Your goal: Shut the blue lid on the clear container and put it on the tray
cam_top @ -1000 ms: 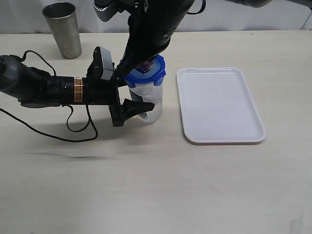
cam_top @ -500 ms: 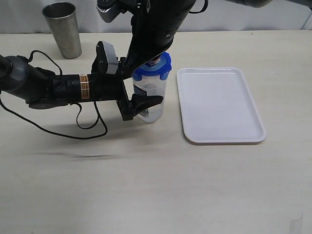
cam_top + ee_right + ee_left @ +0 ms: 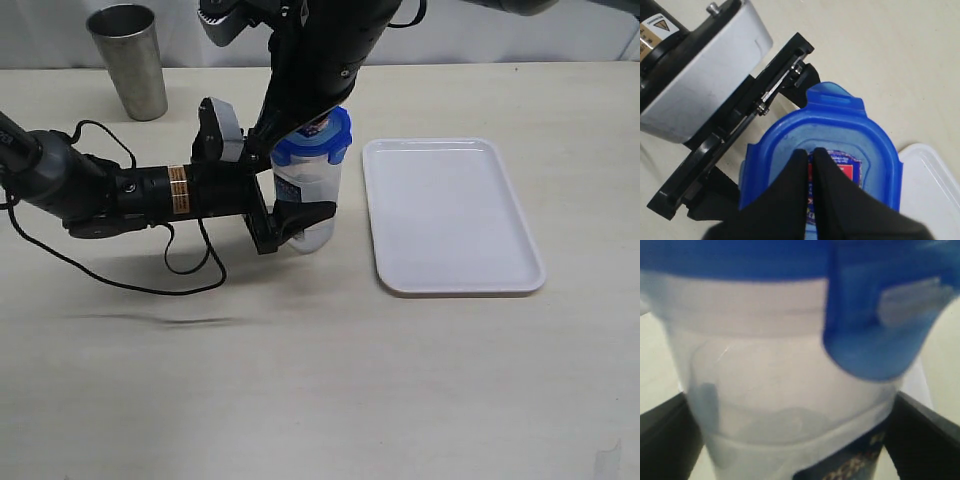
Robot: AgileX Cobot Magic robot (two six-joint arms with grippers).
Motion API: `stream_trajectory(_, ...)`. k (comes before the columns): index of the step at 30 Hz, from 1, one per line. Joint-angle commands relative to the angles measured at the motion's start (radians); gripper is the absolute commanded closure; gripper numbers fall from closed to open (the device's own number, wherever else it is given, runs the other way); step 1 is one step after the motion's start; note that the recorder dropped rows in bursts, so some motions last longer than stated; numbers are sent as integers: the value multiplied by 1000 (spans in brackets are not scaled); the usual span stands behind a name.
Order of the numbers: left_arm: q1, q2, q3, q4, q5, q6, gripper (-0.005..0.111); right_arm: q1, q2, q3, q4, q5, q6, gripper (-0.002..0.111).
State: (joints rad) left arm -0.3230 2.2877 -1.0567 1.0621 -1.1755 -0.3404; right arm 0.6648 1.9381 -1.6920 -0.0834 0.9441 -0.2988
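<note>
Presently upright on the pale tabletop (image 3: pixel 300 380): the tall, narrow, translucent clear plastic container (image 3: pixel 312 200), long axis vertical, mouth up, printed label low on its side. Near the flat white rectangular plastic tray (image 3: pixel 455 215) but apart from it, not yet on it. Capped by the rounded-square blue plastic lid (image 3: pixel 850 130), lying flat across the mouth, red-and-blue sticker (image 3: pixel 845 162) facing up. Pinned from above by the right tool (image 3: pixel 809 152), black fingers shut together on nothing, tips pressing down at the sticker, probably for seating the lid before snapping the flaps. Bracketed low on the body by the left tool (image 3: pixel 792 440), jaws spread wide to either side and close against the walls, likely to prevent tipping under that push; gripping or merely flanking, cannot tell. One blue flap hanging down over the rim, latched or not unclear. Farther off, a tapered steel cup (image 3: pixel 128 60), well apart.
</note>
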Motion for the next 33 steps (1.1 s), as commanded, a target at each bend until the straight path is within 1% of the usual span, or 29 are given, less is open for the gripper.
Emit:
stream_trajectory(1, -25, 1, -4, -34, -5, 14, 23, -2, 37, 20, -8, 80, 1, 104)
stream_trajectory(5, -36, 1, -4, -38, 22, 29, 25, -2, 37, 20, -8, 82, 1, 104)
stream_trajectory(6, -36, 1, -4, -38, 22, 29, 27, -2, 37, 20, -8, 82, 1, 104)
stream_trajectory(7, -36, 1, -4, -38, 22, 29, 32, -2, 37, 20, -8, 82, 1, 104)
stream_trajectory(9, -36, 1, -4, -38, 22, 29, 44, -2, 37, 20, -8, 82, 1, 104)
stream_trajectory(12, -36, 1, -4, -36, 43, 29, 69, -2, 37, 20, -8, 82, 1, 104)
stream_trajectory(13, -33, 1, -4, -23, 54, 29, 80, -2, 37, 20, -8, 84, 1, 104)
stream_trajectory(15, -31, -2, -4, 5, 79, 32, 105, -2, 37, 18, -8, 91, 1, 104)
stream_trajectory(16, -29, -7, -4, 17, 86, 42, 107, -2, 30, 16, -8, 91, 1, 104)
stream_trajectory(21, -3, -42, -4, 109, 107, 86, 107, -2, -19, -15, 3, 109, -28, 104)
stream_trajectory(24, -2, -82, -4, 164, 193, 102, 107, -2, -65, -48, 41, 112, -58, 102)
stream_trajectory(27, -4, -116, -4, 254, 231, 167, 107, -2, -108, -74, 117, 152, -184, 94)
stream_trajectory(31, -4, -130, -4, 331, 192, 229, 107, 0, -157, -81, 253, 264, -458, 76)
stream_trajectory(33, -4, -130, -4, 380, 176, 304, 107, 0, -162, -81, 288, 277, -541, 68)
